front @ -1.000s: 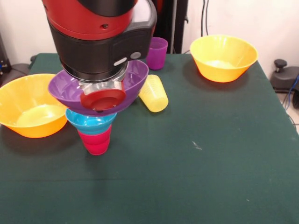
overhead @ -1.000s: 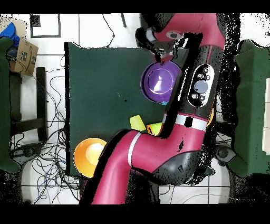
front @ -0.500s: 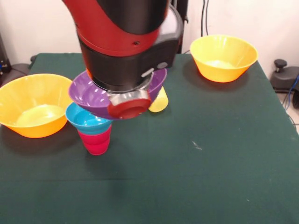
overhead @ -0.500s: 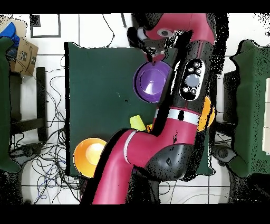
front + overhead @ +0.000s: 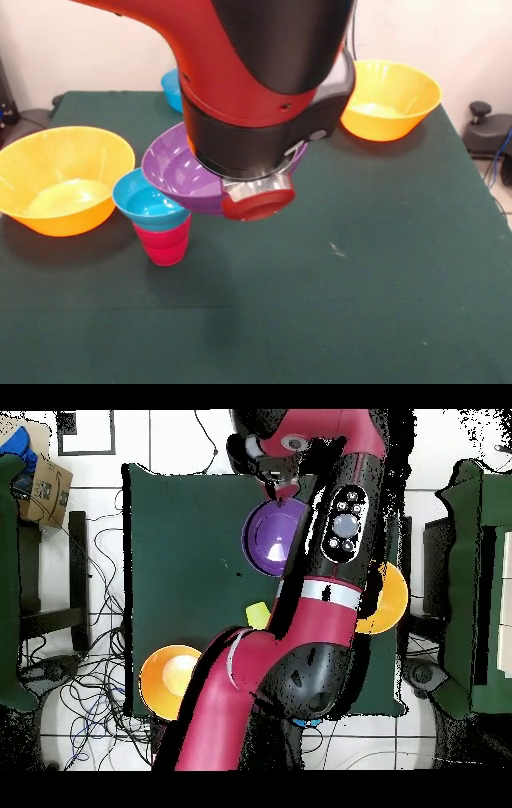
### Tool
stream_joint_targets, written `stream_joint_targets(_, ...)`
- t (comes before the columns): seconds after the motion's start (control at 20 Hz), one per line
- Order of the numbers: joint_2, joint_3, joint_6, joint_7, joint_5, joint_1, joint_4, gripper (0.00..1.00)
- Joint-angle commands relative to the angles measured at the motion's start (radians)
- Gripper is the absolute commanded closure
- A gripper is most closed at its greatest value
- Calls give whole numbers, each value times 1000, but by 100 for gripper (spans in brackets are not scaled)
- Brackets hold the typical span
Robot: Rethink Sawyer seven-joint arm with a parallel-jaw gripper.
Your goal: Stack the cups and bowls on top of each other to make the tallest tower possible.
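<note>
The arm [image 5: 264, 80] has swung to the right in the front view since a second ago, carrying the purple bowl [image 5: 180, 172] with it, so the bowl no longer hangs over the little stack but sits off to the stack's right, its rim just beside the cyan bowl [image 5: 148, 204]. That cyan bowl rests on the upright red cup [image 5: 166, 240], near the left side of the green bench [image 5: 360, 280]; this small tower stands uncovered now. The claw [image 5: 275, 479] itself is hidden behind the wrist in the front view and too small from above, so I cannot tell how it is set, though the purple bowl hangs up off the bench under the wrist. The yellow cup [image 5: 257, 614] is lost behind the arm from the front and shows only as a sliver from overhead. One large orange bowl [image 5: 60, 180] sits at the left edge, the other orange bowl [image 5: 392, 96] at the far right corner. A deeper blue bowl [image 5: 171, 86] peeks out at the far side, left of the arm.
</note>
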Motion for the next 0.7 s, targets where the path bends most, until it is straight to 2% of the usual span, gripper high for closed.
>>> stream_joint_targets(0.05,-26,-143,-23,-240,82,-13,51,100)
stream_joint_targets(0.4,-36,-261,-15,-272,176,-35,42,100)
stream_joint_targets(0.7,-14,-389,-71,-311,279,-75,35,100)
